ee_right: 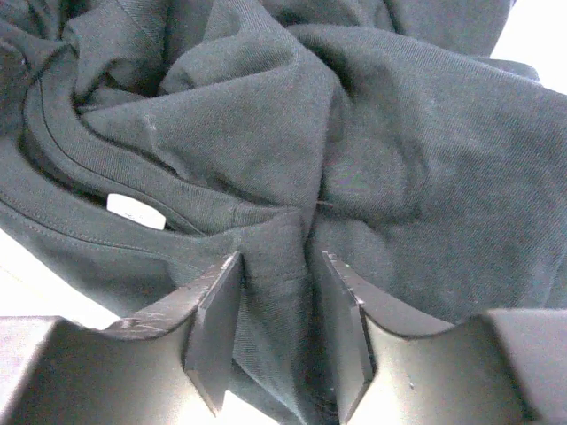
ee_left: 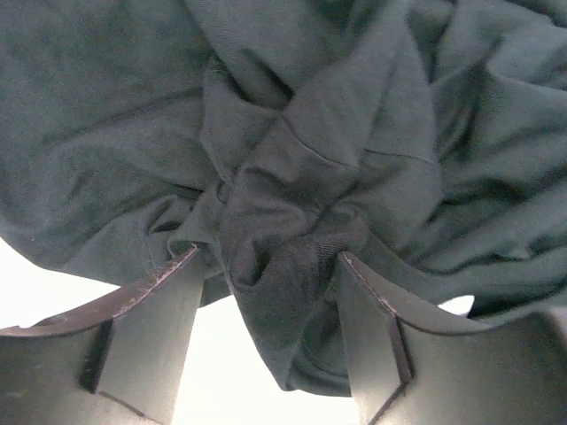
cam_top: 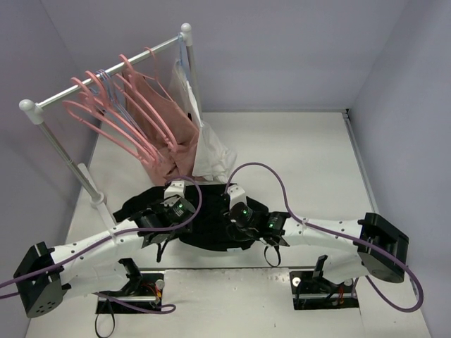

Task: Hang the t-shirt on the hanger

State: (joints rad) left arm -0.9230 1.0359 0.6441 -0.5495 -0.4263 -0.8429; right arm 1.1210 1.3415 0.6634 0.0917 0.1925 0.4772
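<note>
We see the overhead view lit evenly and softly from above, the white table (cam_top: pixel 317 176) bright, shadows faint, the detail sharp. In both wrist views the table behind blows out to pure white, while the t-shirt (ee_left: pixel 337 133) reads dark and low in contrast. The near fingers (ee_right: pixel 217 328) look slightly soft.
</note>
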